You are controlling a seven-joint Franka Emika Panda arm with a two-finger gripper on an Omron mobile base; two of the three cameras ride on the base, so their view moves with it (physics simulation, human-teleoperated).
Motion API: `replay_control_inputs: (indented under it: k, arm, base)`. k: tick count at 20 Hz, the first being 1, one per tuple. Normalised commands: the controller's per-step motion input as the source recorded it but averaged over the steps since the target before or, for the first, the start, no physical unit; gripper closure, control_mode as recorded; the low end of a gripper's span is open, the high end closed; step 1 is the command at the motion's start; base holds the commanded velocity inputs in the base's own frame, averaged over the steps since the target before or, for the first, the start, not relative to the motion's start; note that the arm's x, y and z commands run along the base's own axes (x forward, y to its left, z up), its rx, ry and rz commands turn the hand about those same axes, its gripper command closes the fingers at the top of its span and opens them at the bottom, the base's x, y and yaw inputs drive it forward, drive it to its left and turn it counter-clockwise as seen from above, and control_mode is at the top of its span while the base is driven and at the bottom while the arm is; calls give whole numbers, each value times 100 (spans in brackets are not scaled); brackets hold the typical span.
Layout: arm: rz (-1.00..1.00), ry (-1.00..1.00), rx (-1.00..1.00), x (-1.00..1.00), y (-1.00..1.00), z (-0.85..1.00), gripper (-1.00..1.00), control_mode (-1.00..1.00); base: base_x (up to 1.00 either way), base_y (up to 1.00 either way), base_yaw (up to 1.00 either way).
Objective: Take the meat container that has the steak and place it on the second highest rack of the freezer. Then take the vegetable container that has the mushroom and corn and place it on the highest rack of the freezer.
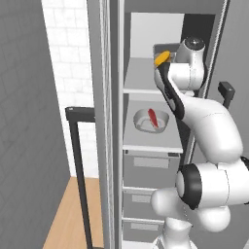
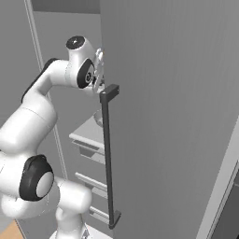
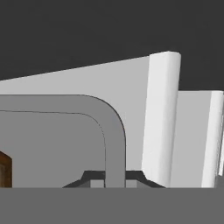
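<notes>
The white arm reaches up into the open freezer, its hand level with the upper of the two racks seen in the left base view. The tool is closed on the rim of a grey container: in the hand view the two dark fingertips sit on either side of the rounded grey rim at the bottom of the picture, and a brown patch, possibly the mushroom, shows at the left edge inside that container, though too little of it appears to be sure. In the left base view this container is a grey edge on the upper rack, just behind the arm's wrist, with a small orange piece beside the wrist. One rack lower sits a round white bowl holding a red piece, upright and apart from the arm. Below that rack are grey drawers. In the right base view the freezer door stands open in front, with its dark vertical handle close to the wrist, and the hand goes in behind the door's edge. A tiled white wall and a wooden floor lie to the left of the freezer.
</notes>
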Motion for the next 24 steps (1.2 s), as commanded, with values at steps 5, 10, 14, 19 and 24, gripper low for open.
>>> replay_control_inputs:
  k: [5,10,14,19,24]
  arm:
    - [0,0,0,48,-15,-4,100,-100]
    - [-1,3,0,18,-15,-19,100,-100]
    - [0,3,0,14,-5,-34,100,-100]
    - [0,0,0,32,0,-25,100,-100]
    - [0,0,-1,50,0,-13,100,-100]
  base:
    - [0,0,0]
    - [0,0,0]
    - [0,0,0]
    - [0,0,0]
    - [0,0,0]
